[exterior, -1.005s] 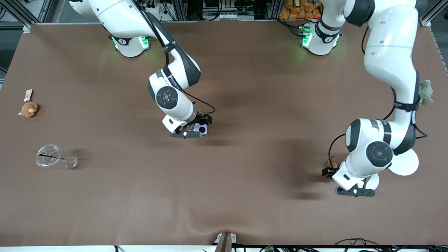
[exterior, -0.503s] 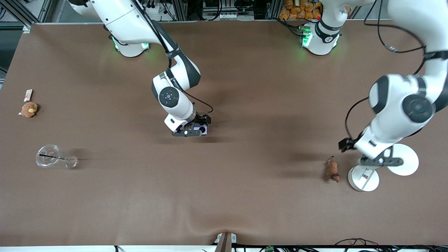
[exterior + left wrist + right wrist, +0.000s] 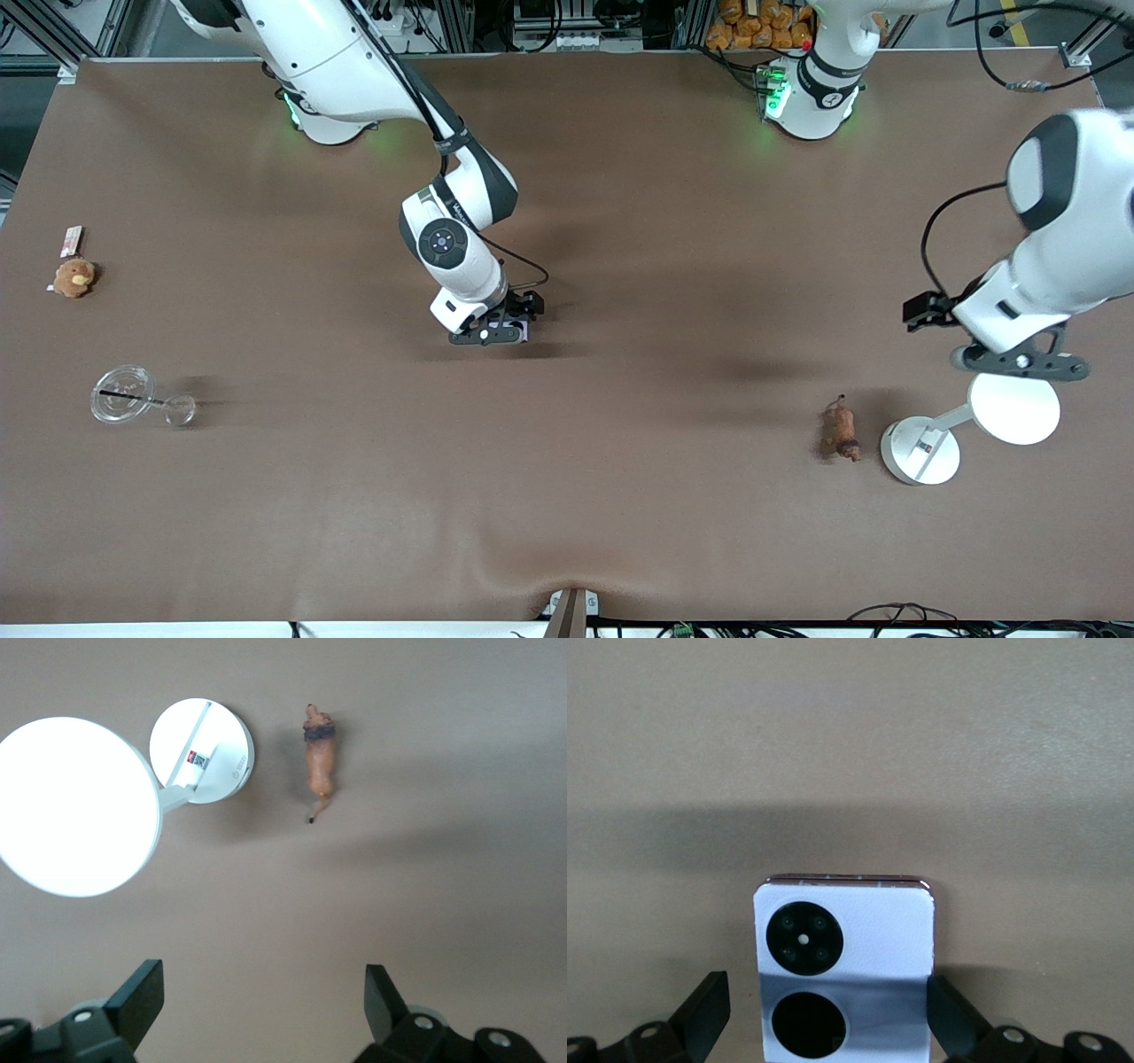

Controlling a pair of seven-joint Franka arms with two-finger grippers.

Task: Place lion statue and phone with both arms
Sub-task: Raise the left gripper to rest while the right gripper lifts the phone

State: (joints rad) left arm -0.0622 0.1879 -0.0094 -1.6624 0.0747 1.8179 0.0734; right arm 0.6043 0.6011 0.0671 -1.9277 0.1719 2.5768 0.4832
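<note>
One brown table point(image 3: 620, 496), softly rippled

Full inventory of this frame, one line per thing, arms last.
lion statue: 1, brown, lying on the table toward the left arm's end, beside the stand's base.
phone: 1, pale lavender-white with two black circles, flat on the table near the middle.
white stand: 1, two white discs joined by a bar, beside the lion statue.
plush toy: 1, tan, right arm's end.
small card: 1, pale, just farther from the camera than the plush toy.
clear cup: 1, transparent, on its side, right arm's end.
left gripper: open, over the white stand.
right gripper: open, fingers either side of the phone.
</note>
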